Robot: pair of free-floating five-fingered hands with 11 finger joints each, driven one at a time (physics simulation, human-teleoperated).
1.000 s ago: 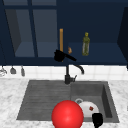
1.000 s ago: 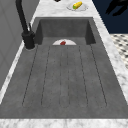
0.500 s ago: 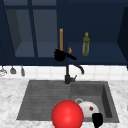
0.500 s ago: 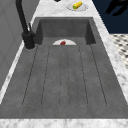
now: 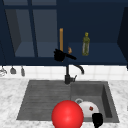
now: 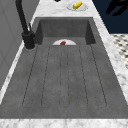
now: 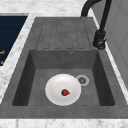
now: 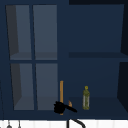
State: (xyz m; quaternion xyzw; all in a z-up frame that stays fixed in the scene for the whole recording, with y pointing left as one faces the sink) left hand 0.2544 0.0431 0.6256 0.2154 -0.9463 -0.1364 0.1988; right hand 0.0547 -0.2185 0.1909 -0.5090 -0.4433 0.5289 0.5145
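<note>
The left hand (image 5: 60, 55) is seen raised at the lower right edge of the closed glass door of the wall cabinet (image 5: 100, 25), directly in front of its tall orange upright handle. Its fingers (image 5: 71, 56) are stretched out straight toward the right, so the hand is judged released and grasping nothing; whether it touches the orange upright cannot be told. A small orange object (image 5: 69, 50) is noted just behind the outstretched fingers, too small to be identified. The same hand is recorded in the upper view (image 8: 60, 107), level with the door's lower edge.

The right hand (image 5: 97, 120) is found low at the near edge of the sink basin (image 5: 106, 100), beside a white plate (image 7: 63, 89). Whether its fingers are curled or straight cannot be told.

The plate lies flat on the basin floor, next to the drain (image 7: 82, 80), with a small red item (image 7: 65, 92) resting near its middle. A large red ball (image 5: 67, 115) is seen in the front view, near the camera, overlapping the plate's left part.

An olive-green bottle (image 5: 85, 44) stands upright on the cabinet's lower shelf, apart from the left hand to the right. The black faucet (image 5: 68, 73) rises directly below the left hand, its spout curving right over the basin. On the far counter in the left side view, a small dish holding a yellow item (image 6: 77, 5) is recorded. Hanging utensils (image 5: 13, 70) are noted on the wall at left.
</note>
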